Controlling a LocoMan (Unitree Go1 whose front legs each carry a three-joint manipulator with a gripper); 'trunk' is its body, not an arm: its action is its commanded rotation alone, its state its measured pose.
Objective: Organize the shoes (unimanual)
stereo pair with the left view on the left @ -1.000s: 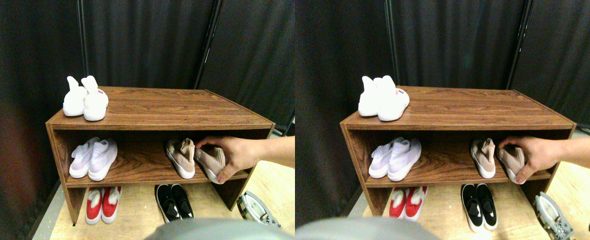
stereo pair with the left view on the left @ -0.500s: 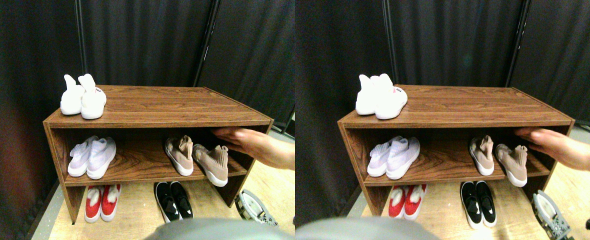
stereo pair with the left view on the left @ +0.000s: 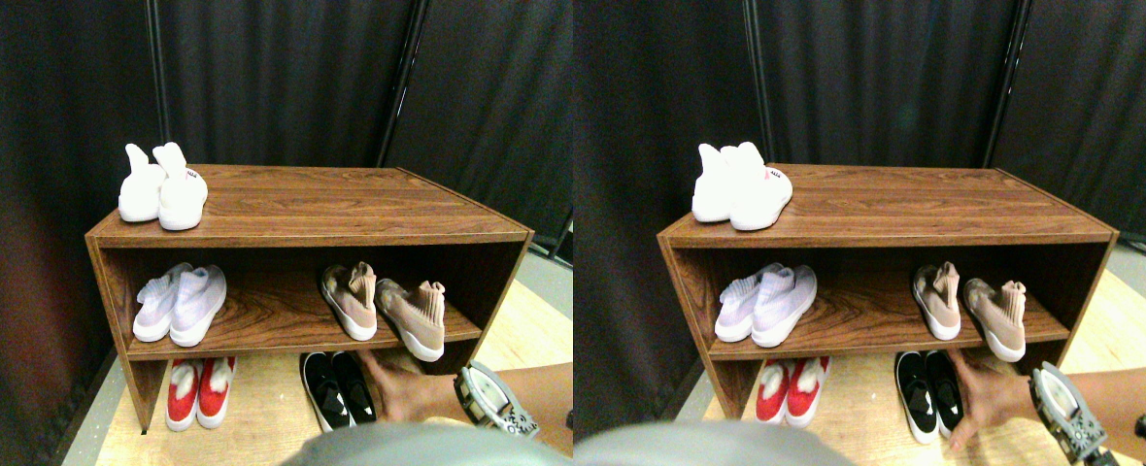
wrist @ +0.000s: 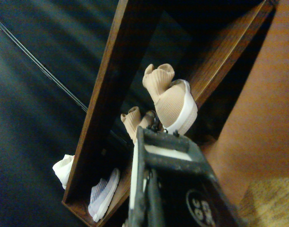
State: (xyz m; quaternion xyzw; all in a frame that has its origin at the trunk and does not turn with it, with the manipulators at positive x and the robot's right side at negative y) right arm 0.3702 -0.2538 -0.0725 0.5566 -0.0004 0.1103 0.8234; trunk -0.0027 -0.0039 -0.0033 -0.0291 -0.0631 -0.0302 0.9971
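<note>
Dusty-pink shoes (stereo pair with the left view on the left: 384, 303) on the middle shelf (stereo pair with the left view on the left: 272, 325), right of centre in frame, splayed apart. Tool (stereo pair with the left view on the left: 491, 400) at lower right, below and apart from them; jaw state impossible to tell. Person's hand (stereo pair with the left view on the left: 400, 390) beside black slip-ons (stereo pair with the left view on the left: 336, 389) on floor.

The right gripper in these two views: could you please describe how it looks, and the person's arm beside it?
The right gripper has a pale grey, rounded open frame edged with small dark bolts. In the wrist view it appears as a dark frame with a pale plate and a round marking. The person's arm is bare, with no sleeve showing.
</note>
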